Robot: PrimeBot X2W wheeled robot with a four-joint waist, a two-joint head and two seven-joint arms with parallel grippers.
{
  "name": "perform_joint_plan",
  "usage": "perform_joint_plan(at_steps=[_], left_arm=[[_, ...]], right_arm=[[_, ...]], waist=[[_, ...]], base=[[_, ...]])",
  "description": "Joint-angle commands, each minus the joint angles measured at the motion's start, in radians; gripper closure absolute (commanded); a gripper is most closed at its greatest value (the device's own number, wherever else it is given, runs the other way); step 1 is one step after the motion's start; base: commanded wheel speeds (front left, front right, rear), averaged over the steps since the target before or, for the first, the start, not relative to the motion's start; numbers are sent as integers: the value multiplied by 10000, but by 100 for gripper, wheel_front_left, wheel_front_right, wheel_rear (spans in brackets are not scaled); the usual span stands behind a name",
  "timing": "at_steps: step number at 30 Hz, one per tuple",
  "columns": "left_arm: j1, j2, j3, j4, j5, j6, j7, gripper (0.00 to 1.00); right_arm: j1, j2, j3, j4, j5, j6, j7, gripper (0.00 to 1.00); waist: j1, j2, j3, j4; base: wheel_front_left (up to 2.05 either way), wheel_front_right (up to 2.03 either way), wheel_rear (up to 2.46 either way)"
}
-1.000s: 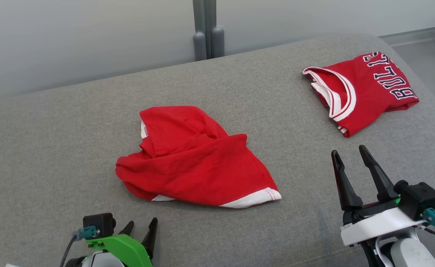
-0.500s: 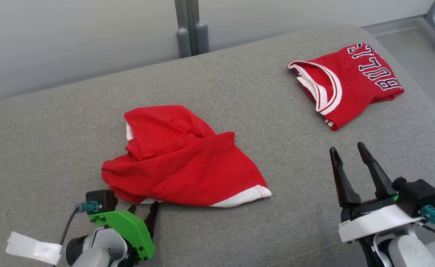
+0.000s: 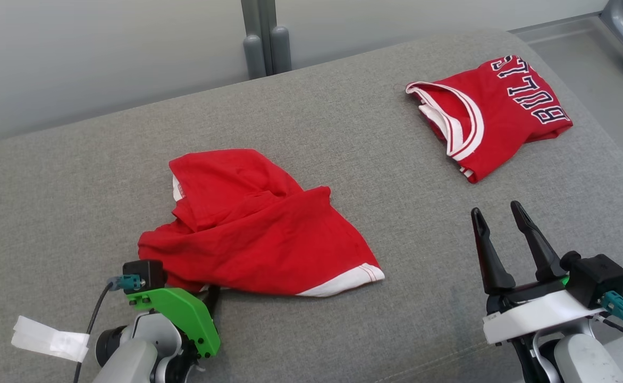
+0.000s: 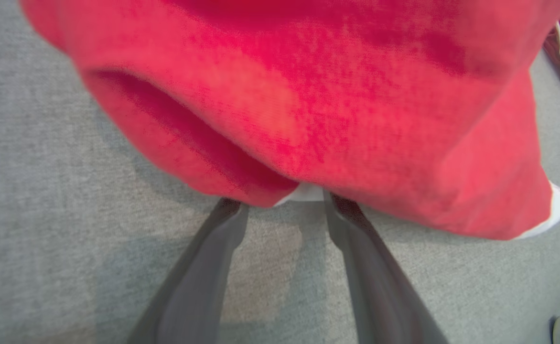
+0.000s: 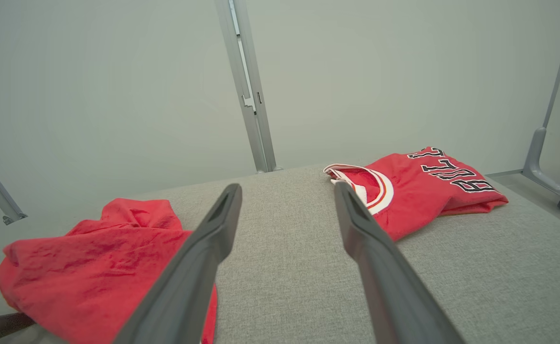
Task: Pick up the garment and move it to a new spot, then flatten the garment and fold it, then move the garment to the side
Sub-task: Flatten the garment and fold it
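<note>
Left gripper (image 4: 282, 200) jaws seen parted, tips at red garment (image 3: 253, 239) hem; right gripper (image 3: 495, 208) jaws held wide over bench (image 3: 407, 234).

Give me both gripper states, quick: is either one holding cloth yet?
Left gripper: open, tips at the crumpled red garment's near edge, nothing clamped.
Right gripper: open, holding nothing, above the grey cushion.

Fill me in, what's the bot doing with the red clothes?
The left claw is at the near edge of the crumpled red garment, fingertips at its hem, jaws apart, no grip yet. The right claw hangs open over the grey cushion, apart from both clothes. A folded Bulls jersey lies at the far right.
</note>
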Motion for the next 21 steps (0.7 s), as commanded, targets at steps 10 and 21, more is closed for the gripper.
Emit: perform_joint_plan(at_steps=[10,21], left_arm=[[-412,-11,-163,620,103,-291,-236,100],[-21,1530,-874,-1635,891,-174,1009,100]], right_arm=[[-11,38,-61,71,-48,0,-45,0],[289,94,-184,172,55,0,-48,0]], waist=[[0,-1,-85,156],[0,-1,-574,529]], base=[[0,0,0],[0,0,0]])
